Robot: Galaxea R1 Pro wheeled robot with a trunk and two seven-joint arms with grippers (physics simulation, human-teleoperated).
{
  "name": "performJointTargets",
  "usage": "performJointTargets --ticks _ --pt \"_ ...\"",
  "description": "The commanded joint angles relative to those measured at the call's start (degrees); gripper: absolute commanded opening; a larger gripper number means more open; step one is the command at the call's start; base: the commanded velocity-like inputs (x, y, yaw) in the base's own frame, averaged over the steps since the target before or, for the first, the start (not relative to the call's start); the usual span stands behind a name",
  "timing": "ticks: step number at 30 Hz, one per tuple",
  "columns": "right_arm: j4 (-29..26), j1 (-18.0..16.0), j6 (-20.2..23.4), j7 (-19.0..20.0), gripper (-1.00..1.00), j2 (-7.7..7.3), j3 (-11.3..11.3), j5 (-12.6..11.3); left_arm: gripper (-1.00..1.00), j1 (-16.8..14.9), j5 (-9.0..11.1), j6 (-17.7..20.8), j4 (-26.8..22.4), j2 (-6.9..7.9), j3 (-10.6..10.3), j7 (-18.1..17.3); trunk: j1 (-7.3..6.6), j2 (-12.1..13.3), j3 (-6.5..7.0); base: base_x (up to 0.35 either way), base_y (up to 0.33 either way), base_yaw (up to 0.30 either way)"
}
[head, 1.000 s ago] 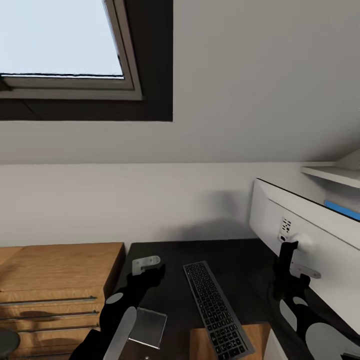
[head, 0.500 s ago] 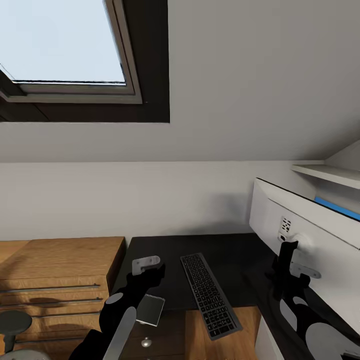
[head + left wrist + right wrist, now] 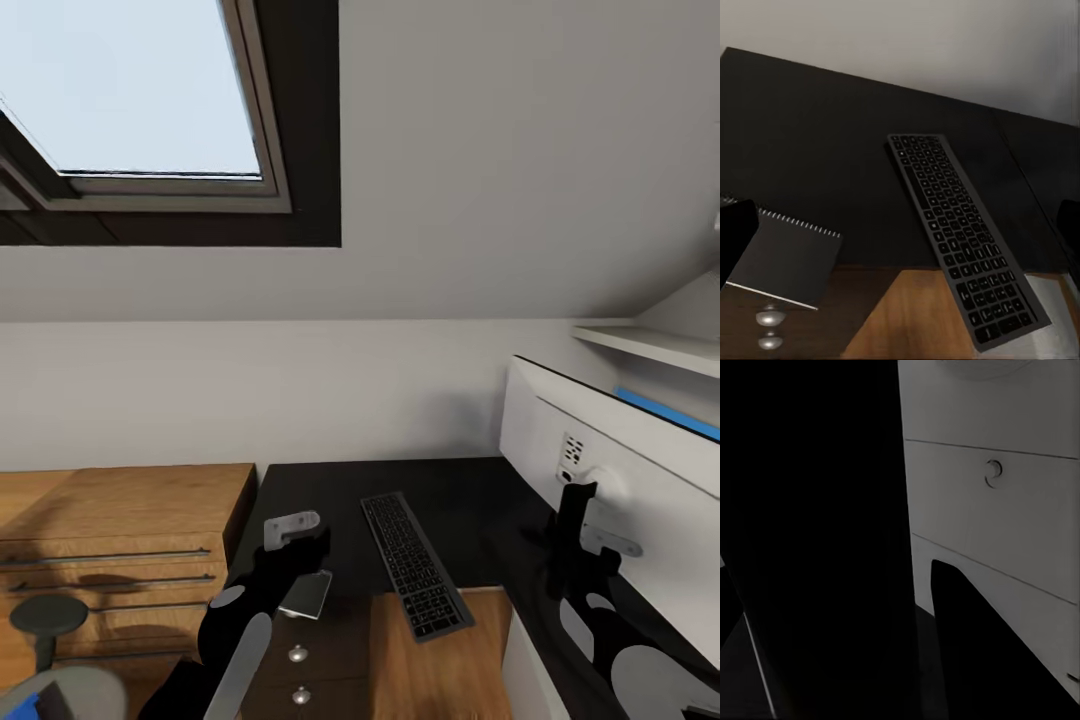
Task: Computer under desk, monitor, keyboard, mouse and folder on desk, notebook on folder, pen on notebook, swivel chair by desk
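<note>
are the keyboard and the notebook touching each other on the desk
Apart. The left wrist view shows a plain stretch of bare black desk between the keyboard and the spiral-edged notebook.

Attic bedroom, skylight, black desk, monitor, wooden dresser

Keyboard on desk, left of monitor.

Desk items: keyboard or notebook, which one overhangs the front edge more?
The keyboard: its near end juts past the desk front edge over the wood floor. The spiral-bound notebook only pokes slightly past.
</note>
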Motion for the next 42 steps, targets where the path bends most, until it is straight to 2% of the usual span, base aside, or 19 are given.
performJointTargets --ticks 1,42 --pt "-0.04 -0.05 -0.28 -0.02 -1.0 -0.04 0.77 -0.4 1.0 -0.02 0.71 0.12 -0.06 0.02 -0.07 0.55 -0.02 -0.07 -0.02 -0.336 0.0 0.0" --pt "-0.13 -0.05 -0.28 -0.29 -1.0 -0.04 0.77 -0.4 1.0 -0.02 0.93 0.12 -0.15 0.13 -0.07 0.55 -0.02 -0.07 -0.02 -0.341 0.0 0.0"
